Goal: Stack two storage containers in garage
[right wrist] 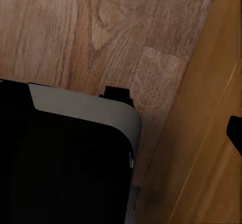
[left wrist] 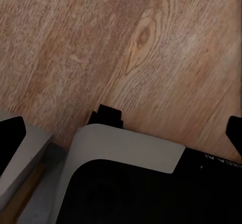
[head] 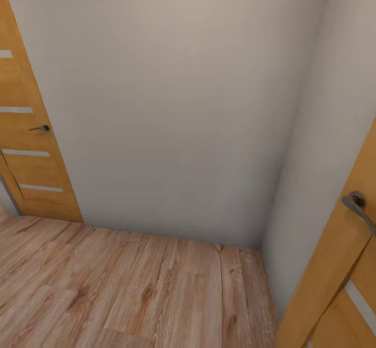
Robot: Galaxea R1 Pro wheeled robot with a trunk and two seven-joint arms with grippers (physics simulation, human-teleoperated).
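The two storage containers are out of view. I face a bare off-white wall (head: 177,102) at a corner of a room with light wood plank flooring (head: 130,290). My left gripper (left wrist: 121,138) is open, its black fingertips (left wrist: 11,141) at both edges of the left wrist view, with nothing between them. It hangs over the planks and my own grey-and-black base (left wrist: 126,183). My right gripper (right wrist: 121,135) looks open too. One fingertip (right wrist: 236,133) shows at the frame edge, the other is lost against the black base (right wrist: 65,158).
A wooden door (head: 31,144) with a dark handle (head: 40,128) stands at the left. A second wooden door (head: 334,285) with a handle (head: 357,204) is very close on my right, and its panel (right wrist: 212,133) lies just beside my base. The walls meet at the right.
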